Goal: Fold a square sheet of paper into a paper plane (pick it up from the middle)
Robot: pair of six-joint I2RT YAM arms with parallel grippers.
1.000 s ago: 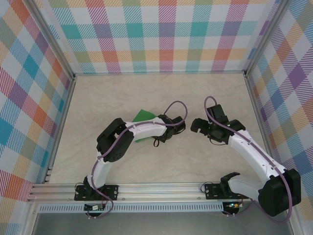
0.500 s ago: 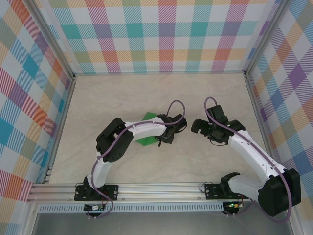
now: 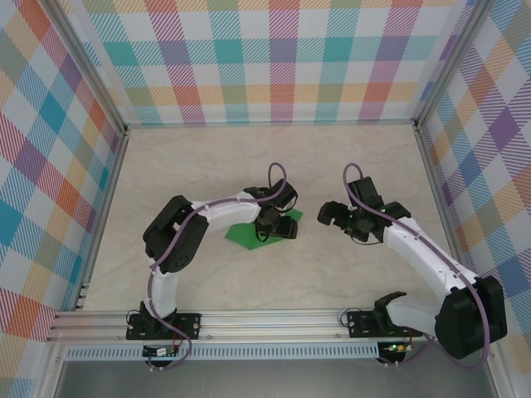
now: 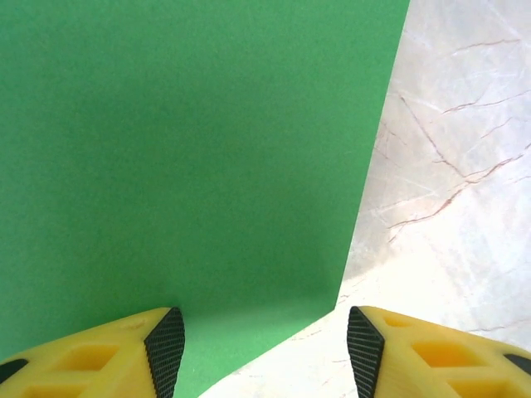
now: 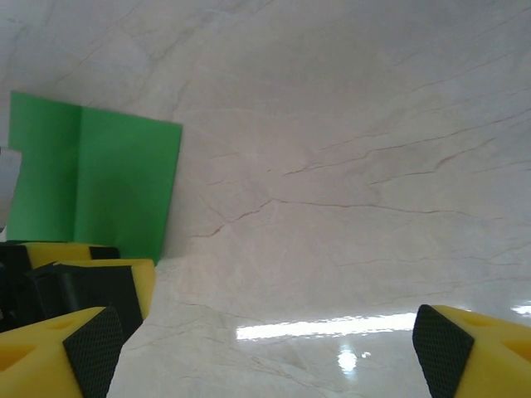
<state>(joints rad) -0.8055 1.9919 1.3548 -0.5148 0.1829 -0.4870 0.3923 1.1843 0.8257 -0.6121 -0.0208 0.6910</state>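
Near the middle of the pale marbled table (image 3: 207,166), seen from the top camera, the square sheet of paper (image 3: 242,236) lies flat with its green side up, a little left of centre. The left arm bends in from the left, and the left gripper (image 3: 282,228) hangs over the sheet's right part and hides some of it. The right gripper (image 3: 326,214) sits just to the right, off the paper and facing the left one across a small gap of bare table. Checked walls (image 3: 274,58) stand on the left, far and right sides.

In the left wrist view, green paper covers the left and far part of the picture and bare table the right. The sheet's near corner falls between the two yellow fingers (image 4: 91,361). Their black pads (image 4: 166,352) stand apart with nothing pinched between them, so this pincer is released and over the paper.

In the right wrist view, the sheet lies at the far left with a straight crease line running across it. A yellow finger of the left gripper covers its near edge. The right gripper's own pads (image 5: 436,344) are spread wide over bare table, released and holding nothing.
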